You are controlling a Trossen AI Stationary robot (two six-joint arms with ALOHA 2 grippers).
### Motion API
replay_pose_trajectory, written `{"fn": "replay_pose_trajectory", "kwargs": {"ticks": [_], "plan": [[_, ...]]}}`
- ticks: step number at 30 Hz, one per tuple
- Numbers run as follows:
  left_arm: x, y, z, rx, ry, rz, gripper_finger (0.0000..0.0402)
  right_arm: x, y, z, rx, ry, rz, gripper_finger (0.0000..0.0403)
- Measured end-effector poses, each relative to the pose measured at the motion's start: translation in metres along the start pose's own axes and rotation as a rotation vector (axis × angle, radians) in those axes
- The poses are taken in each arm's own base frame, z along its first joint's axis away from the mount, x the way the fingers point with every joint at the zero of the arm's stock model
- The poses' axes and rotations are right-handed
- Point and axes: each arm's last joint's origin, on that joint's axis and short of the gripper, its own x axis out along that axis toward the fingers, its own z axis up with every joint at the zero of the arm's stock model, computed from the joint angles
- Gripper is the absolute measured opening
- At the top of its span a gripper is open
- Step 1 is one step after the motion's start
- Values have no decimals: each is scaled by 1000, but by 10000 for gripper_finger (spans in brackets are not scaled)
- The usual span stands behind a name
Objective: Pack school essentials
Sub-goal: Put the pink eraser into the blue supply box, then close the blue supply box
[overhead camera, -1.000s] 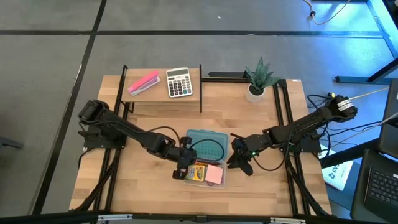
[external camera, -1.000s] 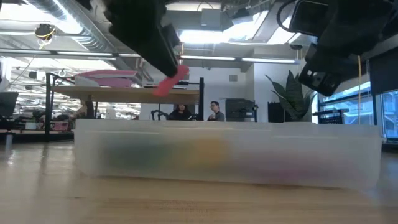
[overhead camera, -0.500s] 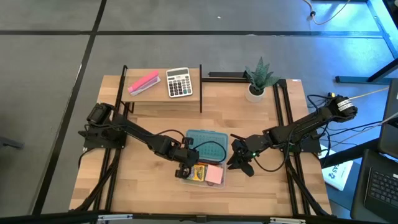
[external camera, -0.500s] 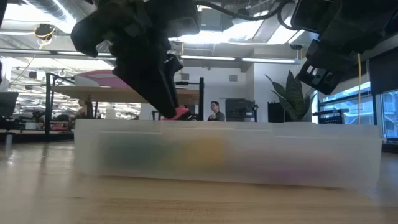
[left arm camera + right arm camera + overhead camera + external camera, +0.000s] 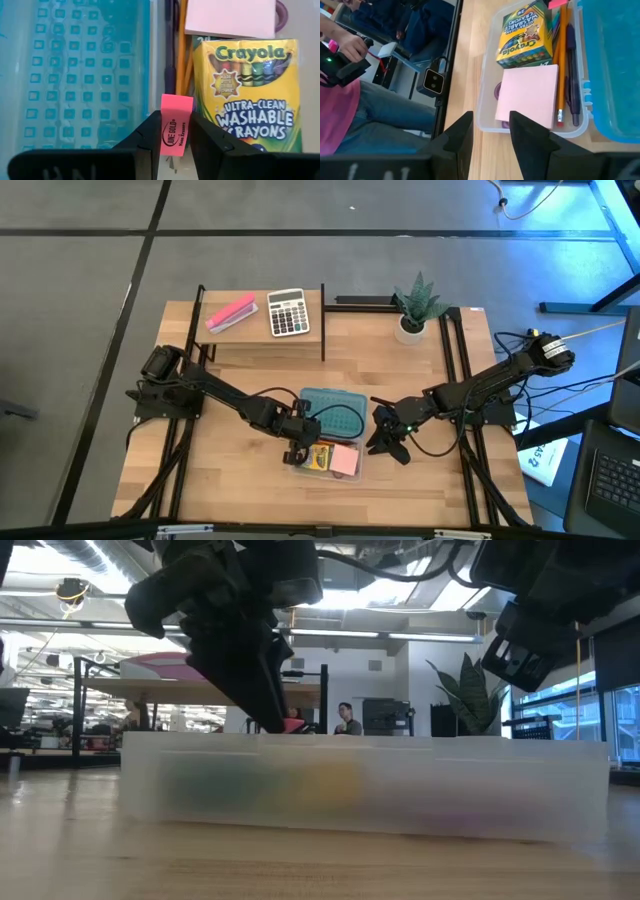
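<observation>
My left gripper is shut on a small pink-red eraser, just above the left end of a clear plastic box. In the box lie a yellow-green crayon box, a square pink notepad, an orange pencil and purple-handled scissors, mostly hidden under the notepad. The box's blue lid lies open on its far side. My right gripper hovers open off the box's right end. My left gripper pinches the eraser between its two fingers by the eraser's near end. The other end sticks out past the fingertips. The fingers slant down from above. The eraser is lifted clear, at about the height of the box's rim.
A raised shelf at the far edge carries a long pink block and a grey-white calculator. A potted plant stands far right. A person sits beyond the table. Bare wood lies near the front edge.
My left gripper has come down toward the box with the eraser still pinched; the eraser has dropped from well above the rim to rim height. Most of that drop came in the first half second. My right gripper has kept still.
</observation>
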Motion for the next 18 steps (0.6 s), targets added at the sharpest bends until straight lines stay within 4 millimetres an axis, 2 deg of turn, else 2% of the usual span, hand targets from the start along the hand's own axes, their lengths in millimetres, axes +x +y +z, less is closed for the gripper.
{"fn": "replay_pose_trajectory", "kwargs": {"ticks": [6, 18], "plan": [[0, -1, 0, 2, 6, -39, 82, 0, 0, 0, 0, 0, -1, 129], [1, 0, -1, 2, 14, -39, 122, 0, 0, 0, 1, 0, -1, 129]]}}
